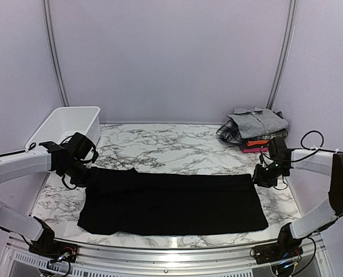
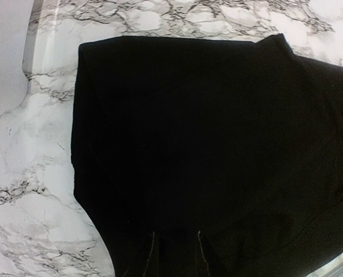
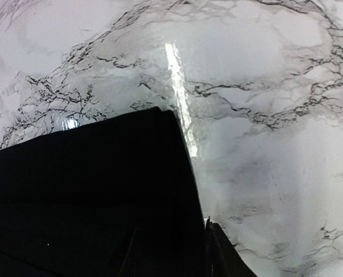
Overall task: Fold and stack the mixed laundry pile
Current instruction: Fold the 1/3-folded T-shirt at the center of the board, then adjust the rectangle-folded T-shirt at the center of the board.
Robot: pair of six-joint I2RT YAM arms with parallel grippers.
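From above, a large black cloth (image 1: 171, 199) lies spread flat on the near half of the marble table (image 1: 177, 147). The left gripper (image 1: 82, 176) is at its far left corner and the right gripper (image 1: 261, 176) at its far right corner. A grey collared shirt (image 1: 258, 120) tops a folded stack (image 1: 249, 141) at far right, and a white basket (image 1: 64, 124) stands far left.

Left wrist view: the cloth fills most of the frame and the dark fingers are lost against it, so their gap cannot be told.

Right wrist view: narrowly parted fingers (image 3: 220, 254) straddle the cloth's edge.
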